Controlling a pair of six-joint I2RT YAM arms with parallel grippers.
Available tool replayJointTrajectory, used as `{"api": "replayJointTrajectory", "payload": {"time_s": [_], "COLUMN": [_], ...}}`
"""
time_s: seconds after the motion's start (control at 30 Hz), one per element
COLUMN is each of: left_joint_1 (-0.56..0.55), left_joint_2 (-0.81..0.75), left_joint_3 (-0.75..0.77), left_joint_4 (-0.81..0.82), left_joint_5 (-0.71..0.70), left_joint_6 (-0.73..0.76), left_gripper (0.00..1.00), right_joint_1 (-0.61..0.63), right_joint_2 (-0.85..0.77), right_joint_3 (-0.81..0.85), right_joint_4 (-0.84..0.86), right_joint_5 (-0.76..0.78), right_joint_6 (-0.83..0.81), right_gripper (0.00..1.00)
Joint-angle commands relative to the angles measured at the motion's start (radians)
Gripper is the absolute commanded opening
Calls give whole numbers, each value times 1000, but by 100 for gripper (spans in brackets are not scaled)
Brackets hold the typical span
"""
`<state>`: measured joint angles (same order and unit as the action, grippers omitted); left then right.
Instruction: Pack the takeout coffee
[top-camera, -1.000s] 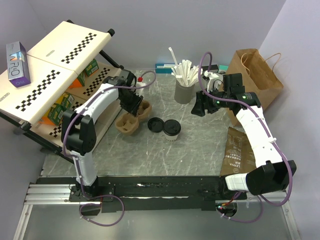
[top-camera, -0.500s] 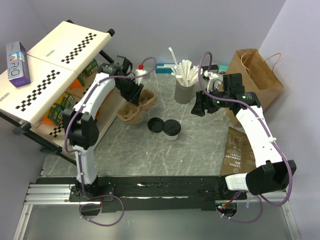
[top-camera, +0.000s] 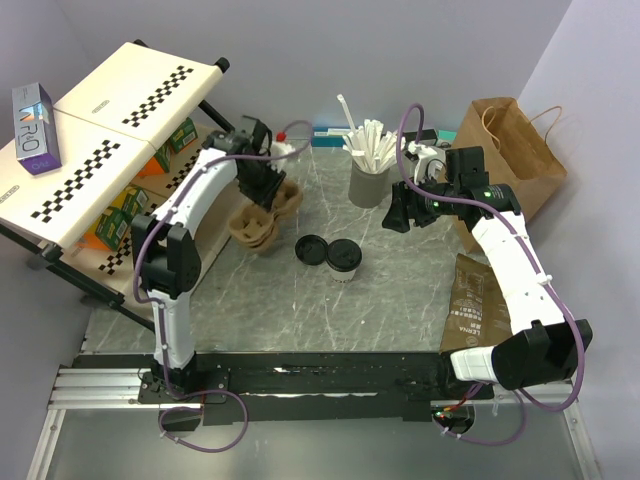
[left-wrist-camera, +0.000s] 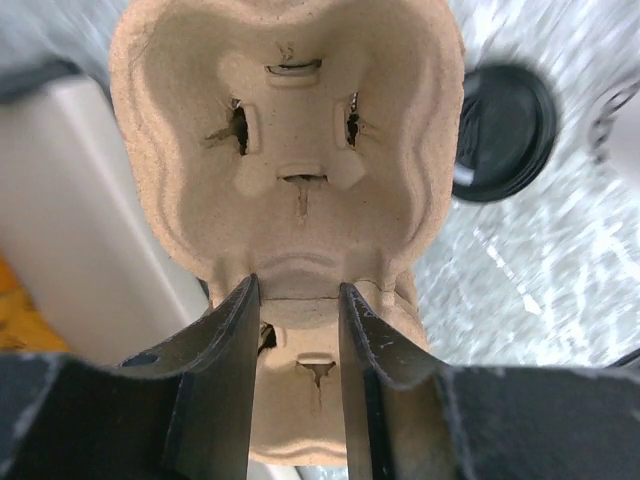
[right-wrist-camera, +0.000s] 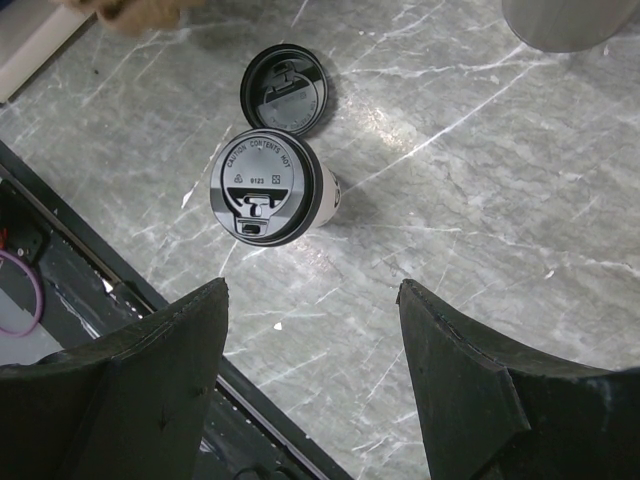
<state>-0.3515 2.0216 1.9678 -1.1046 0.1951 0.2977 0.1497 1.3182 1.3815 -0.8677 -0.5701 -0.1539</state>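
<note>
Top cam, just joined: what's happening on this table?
The left gripper is clamped on the middle ridge of the pulp cup carrier, holding it tilted near the shelf, apparently off the table. The right gripper hangs open to the right of the white paper cup, which stands lidded on the table with a second black lid lying beside it. The cup is not in the carrier yet.

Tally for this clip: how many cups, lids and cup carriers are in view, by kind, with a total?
round black plastic lids: 2 (one on the paper cup, one loose on the table)
small white paper cup: 1
dark grey cup of white sticks: 1
brown pulp cup carrier: 1
Total: 5
</note>
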Motion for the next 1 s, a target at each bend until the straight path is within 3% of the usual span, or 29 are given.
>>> {"api": "replayJointTrajectory", "payload": {"time_s": [0.0,0.03,0.1,0.17,0.2,0.3,0.43,0.5,0.6,0.67,0.73,0.83,0.97], "left_joint_1": [25,38,-13,-64,-20,-1,65,60,60,40,39,-6,0], "left_joint_2": [-14,-3,-12,-121,-136,-75,58,54,25,-12,-8,25,32], "left_joint_3": [118,111,-9,-160,-129,70,314,257,165,44,69,117,207], "left_joint_4": [-78,-96,-2,102,79,-39,-234,-219,-212,-134,-179,-233,-250], "left_joint_5": [107,154,-134,-261,-59,-66,124,71,130,73,124,-50,-61], "left_joint_6": [-32,-22,3,89,101,66,23,35,38,23,32,69,67], "left_gripper": [1,1,1,1,1,1,1,1,1,1,1,1,1], "right_joint_1": [-1,-2,-2,-2,-2,-4,-1,2,48,97,174,263,283], "right_joint_2": [1,3,4,1,-2,-5,1,6,10,10,-10,-13,52], "right_joint_3": [10,11,13,8,7,1,5,24,53,62,47,24,68], "right_joint_4": [24,25,26,22,22,22,24,22,38,70,175,265,289], "right_joint_5": [-16,-17,-22,-20,-19,-22,-43,-69,-68,-34,-2,27,15], "right_joint_6": [8,10,10,8,8,7,5,1,-9,10,39,76,145], "right_gripper": [75,75,75,75,75,75,75,75,75,76,77,79,80]}}
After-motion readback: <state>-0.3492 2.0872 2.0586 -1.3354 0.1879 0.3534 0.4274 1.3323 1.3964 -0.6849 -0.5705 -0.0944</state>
